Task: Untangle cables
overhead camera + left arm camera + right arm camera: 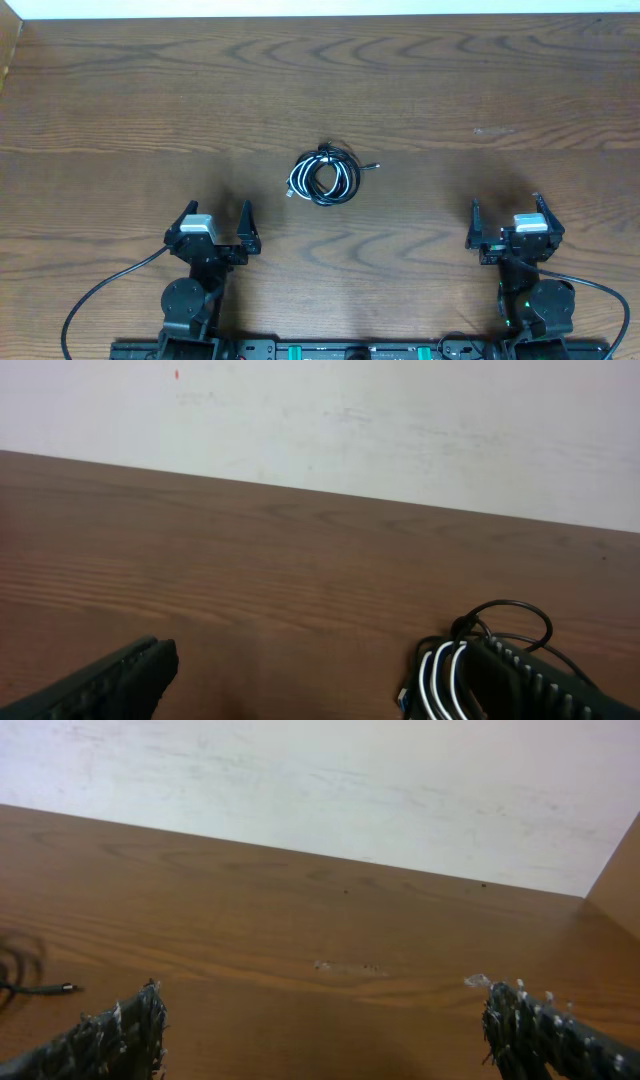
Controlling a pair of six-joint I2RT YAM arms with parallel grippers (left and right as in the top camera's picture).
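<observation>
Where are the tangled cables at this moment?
In the overhead view the cables lie coiled together near the middle of the table, ahead of and between the left gripper and right gripper, touching neither and nearer the left.

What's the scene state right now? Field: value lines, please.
black cable: coiled with white cable in one loop, mid table
plug: pokes out to the right of the loop
left end effector: open, empty, apart from both cables
right end effector: open, empty, farther from the loop
status: cables tangled, nothing gripped
</observation>
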